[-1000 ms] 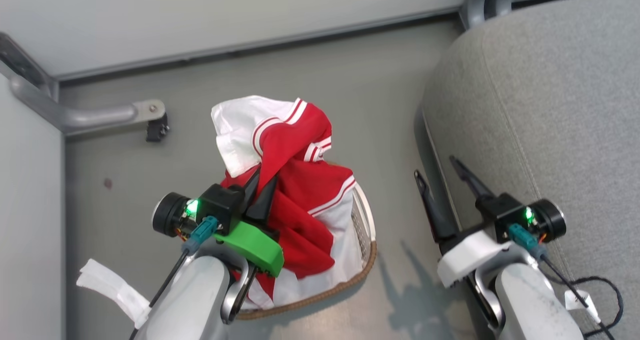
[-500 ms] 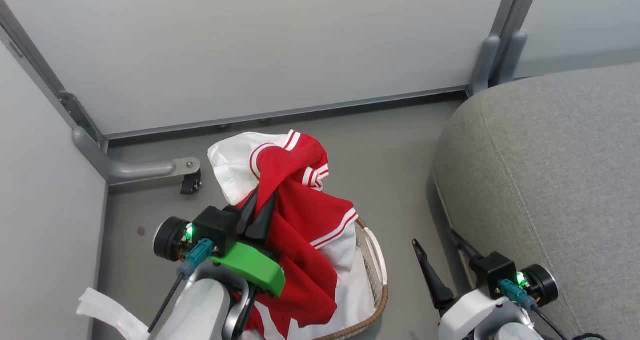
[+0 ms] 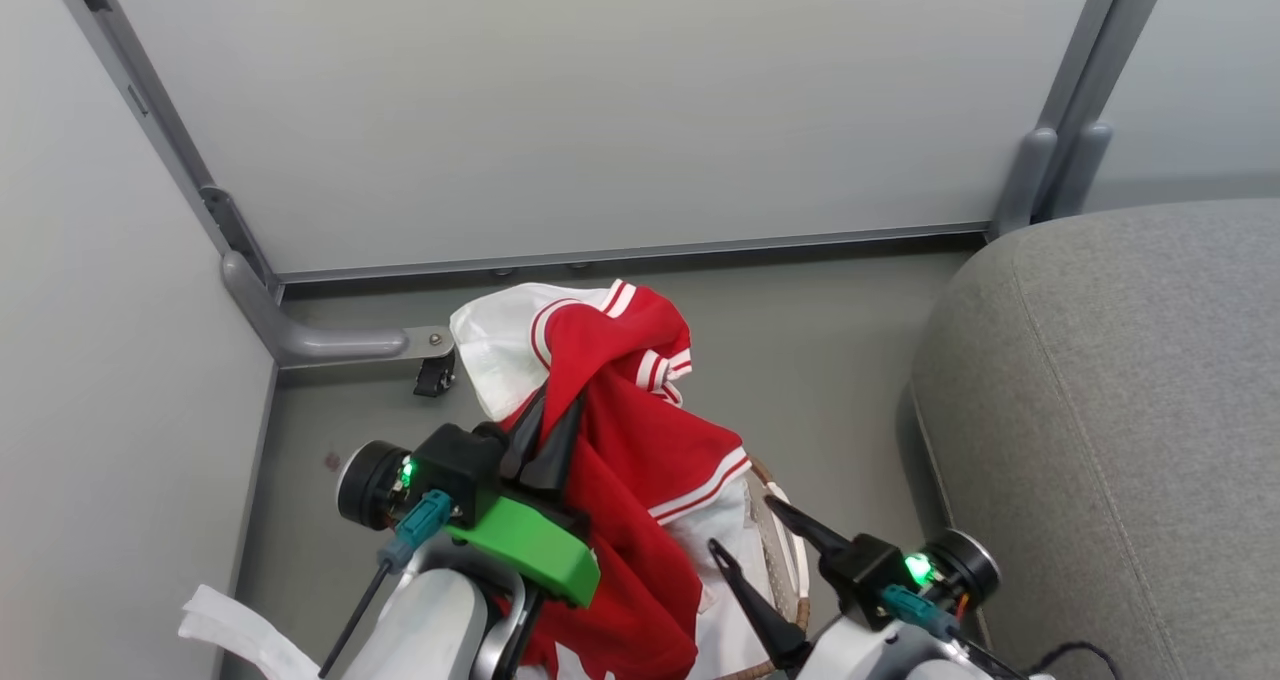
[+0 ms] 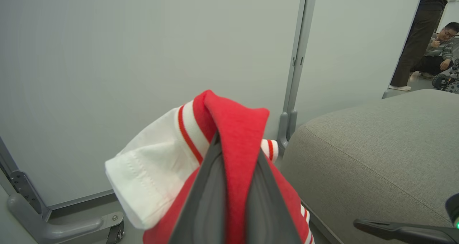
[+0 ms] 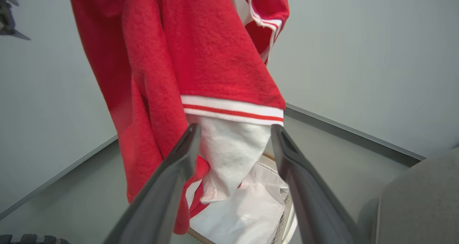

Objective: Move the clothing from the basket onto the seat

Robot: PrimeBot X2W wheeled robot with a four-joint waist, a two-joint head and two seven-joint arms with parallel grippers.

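The red clothing (image 3: 630,460) with white panels hangs bunched, pinched in the left tool (image 3: 556,408), over the cream basket (image 3: 790,560) beneath it; the grey seat (image 3: 1120,410) lies right of the spread right tool (image 3: 742,522).

Ahead of me a pale grey wall panel (image 3: 600,110) rises from a grey floor (image 3: 840,360) and meets a second panel (image 3: 100,360) at a corner on my left. A grey metal post (image 3: 1090,70) stands at its right end. From the corner a grey metal foot (image 3: 340,343) reaches along the floor, a small black caster (image 3: 434,378) at its tip, a reddish spot (image 3: 331,459) nearby. Far off in my left wrist view, one person (image 4: 438,54) crouches beside another standing (image 4: 414,46).
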